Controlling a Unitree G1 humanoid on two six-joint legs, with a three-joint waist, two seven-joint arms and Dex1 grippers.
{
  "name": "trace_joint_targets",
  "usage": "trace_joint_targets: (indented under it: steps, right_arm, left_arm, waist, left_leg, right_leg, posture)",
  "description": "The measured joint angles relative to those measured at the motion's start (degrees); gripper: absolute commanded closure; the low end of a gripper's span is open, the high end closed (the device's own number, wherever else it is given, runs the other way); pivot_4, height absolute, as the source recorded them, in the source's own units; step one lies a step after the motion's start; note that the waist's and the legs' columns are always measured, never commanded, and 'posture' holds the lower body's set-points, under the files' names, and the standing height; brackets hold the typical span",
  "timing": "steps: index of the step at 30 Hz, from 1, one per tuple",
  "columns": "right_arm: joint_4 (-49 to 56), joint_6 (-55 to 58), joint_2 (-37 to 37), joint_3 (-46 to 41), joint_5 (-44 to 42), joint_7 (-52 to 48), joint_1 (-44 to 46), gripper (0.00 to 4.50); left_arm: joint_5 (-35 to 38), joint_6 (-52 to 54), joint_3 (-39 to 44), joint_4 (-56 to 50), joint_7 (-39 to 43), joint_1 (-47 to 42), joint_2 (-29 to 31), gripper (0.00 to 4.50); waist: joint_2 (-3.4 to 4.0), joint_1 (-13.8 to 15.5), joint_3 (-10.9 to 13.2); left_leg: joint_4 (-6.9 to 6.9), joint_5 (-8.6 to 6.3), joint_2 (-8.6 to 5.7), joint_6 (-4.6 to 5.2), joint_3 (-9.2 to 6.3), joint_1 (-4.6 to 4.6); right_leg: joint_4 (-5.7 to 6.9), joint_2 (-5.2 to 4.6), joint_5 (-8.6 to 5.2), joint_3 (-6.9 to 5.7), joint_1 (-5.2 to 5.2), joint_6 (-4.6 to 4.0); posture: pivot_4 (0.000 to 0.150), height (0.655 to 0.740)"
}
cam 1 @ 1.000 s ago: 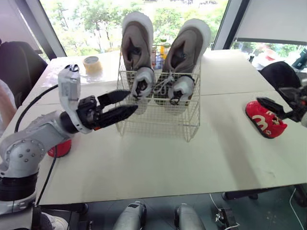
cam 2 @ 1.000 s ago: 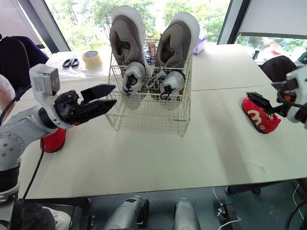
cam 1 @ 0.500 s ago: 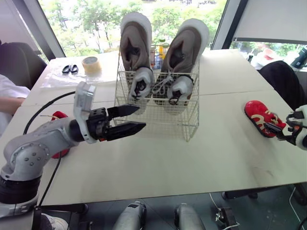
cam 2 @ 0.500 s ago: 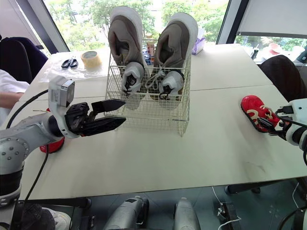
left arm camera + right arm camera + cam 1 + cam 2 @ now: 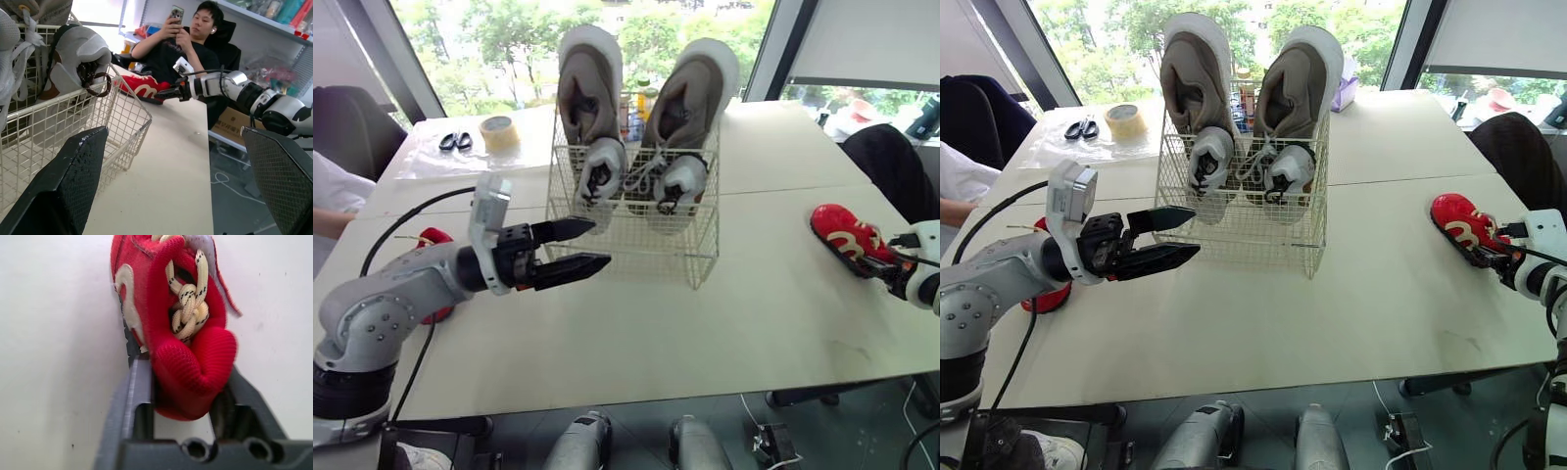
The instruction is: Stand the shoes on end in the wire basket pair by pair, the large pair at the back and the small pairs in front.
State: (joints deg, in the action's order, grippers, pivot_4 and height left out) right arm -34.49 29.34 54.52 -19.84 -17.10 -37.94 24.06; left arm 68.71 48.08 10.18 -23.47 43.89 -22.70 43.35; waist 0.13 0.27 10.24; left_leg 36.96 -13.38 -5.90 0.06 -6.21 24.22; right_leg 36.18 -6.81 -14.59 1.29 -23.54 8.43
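Observation:
A wire basket (image 5: 636, 250) stands mid-table with the large grey-brown pair (image 5: 592, 98) (image 5: 700, 93) on end at its back; its front part holds a smaller grey-white pair. A small red shoe (image 5: 845, 235) lies at the table's right edge. My right gripper (image 5: 183, 364) is shut on its heel, one finger on each side. The right gripper (image 5: 1500, 260) reaches it from the near right. My left gripper (image 5: 600, 245) hovers open just in front of the basket's left side, holding nothing. Another red shoe (image 5: 1043, 299) lies at the left, half hidden behind my left arm.
A tape roll (image 5: 502, 130) and scissors (image 5: 455, 140) lie at the back left. A seated person (image 5: 195, 34) with a phone is beyond the table's right end by a dark chair (image 5: 886, 157). Someone's white sleeve (image 5: 328, 191) shows at the left edge.
My right gripper has come in behind the red shoe and closed on its heel. My left gripper has dropped slightly in front of the basket, still open.

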Motion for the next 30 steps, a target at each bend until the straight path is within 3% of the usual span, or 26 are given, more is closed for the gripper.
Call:
trace_joint_targets:
  steps: [3,6,12,17,22,30]
  right_arm:
    - [4.76,-0.02,-0.03,-1.19,-0.66,-1.27,-2.35,4.22]
    - [16.04,-0.26,-0.52,-4.42,-4.04,-1.30,-2.17,4.22]
    - [39.34,0.33,-0.79,-7.63,-14.91,-0.64,11.33,4.22]
    - [55.79,2.99,-1.87,0.91,-23.00,-5.47,14.42,4.22]
    - [59.88,-1.95,-2.04,12.28,-18.50,-11.20,16.06,4.22]
    - [52.23,-15.90,-4.91,21.05,-5.89,-17.31,18.07,4.22]
  left_arm:
    - [-0.03,0.05,0.09,1.39,-0.09,-0.48,-0.54,0.00]
    - [0.93,0.96,0.94,4.97,-1.22,-3.50,-0.77,0.00]
    - [5.67,5.63,2.75,11.44,-2.90,-11.03,-0.71,0.00]
    - [8.67,10.65,3.69,19.98,-2.26,-17.57,0.46,0.00]
    - [9.71,14.64,4.71,24.85,-0.16,-22.32,1.70,0.00]
    - [9.82,18.51,4.73,24.91,1.67,-22.97,1.14,0.00]
  waist:
    - [0.07,0.10,0.03]
    - [0.34,-0.08,0.16]
    - [0.28,-0.94,0.17]
    - [0.10,-0.88,0.20]
    - [0.08,-0.92,0.21]
    - [0.08,-1.06,0.21]
  left_leg:
    - [-0.01,0.00,0.00,0.00,0.00,0.00]
    - [0.00,0.01,0.00,-0.01,0.01,0.02]
    - [-0.10,0.01,0.03,-0.02,-0.08,0.02]
    - [0.02,0.00,-0.02,0.00,-0.12,0.06]
    - [0.06,0.00,-0.07,0.00,-0.12,0.08]
    - [0.02,0.15,-0.04,-0.26,-0.11,0.08]
  right_leg:
    - [0.01,0.00,0.00,0.00,-0.01,0.01]
    - [0.04,0.00,0.02,0.03,-0.07,0.03]
    - [0.04,0.03,0.00,-0.05,-0.09,0.04]
    - [0.01,0.00,0.01,-0.08,-0.04,0.05]
    - [0.02,-0.02,0.02,-0.09,-0.07,0.06]
    - [0.09,0.00,0.02,-0.04,-0.16,0.06]
  posture:
    - [0.150,0.7400]
    - [0.150,0.7400]
    - [0.150,0.7400]
    - [0.150,0.7400]
    - [0.150,0.7400]
    - [0.150,0.7400]
